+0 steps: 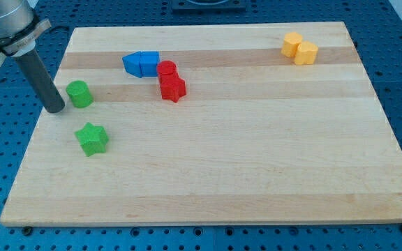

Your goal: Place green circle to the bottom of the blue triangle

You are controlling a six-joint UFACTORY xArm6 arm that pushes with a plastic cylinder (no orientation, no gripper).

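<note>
At the frame's upper left, the rod's tip (54, 109) sits just left of the green circle (80, 93), holding nothing.
Pushing rightward through the cylinder's centre should carry it beneath the blue triangle (141, 63), stopping short of the red blocks (169, 81).

Green star (92, 138) near left. Red cylinder (166, 68) touching red star (172, 88), far centre-left. Two yellow blocks (299, 48) touching, far right. All on wooden board (257, 153).
</note>
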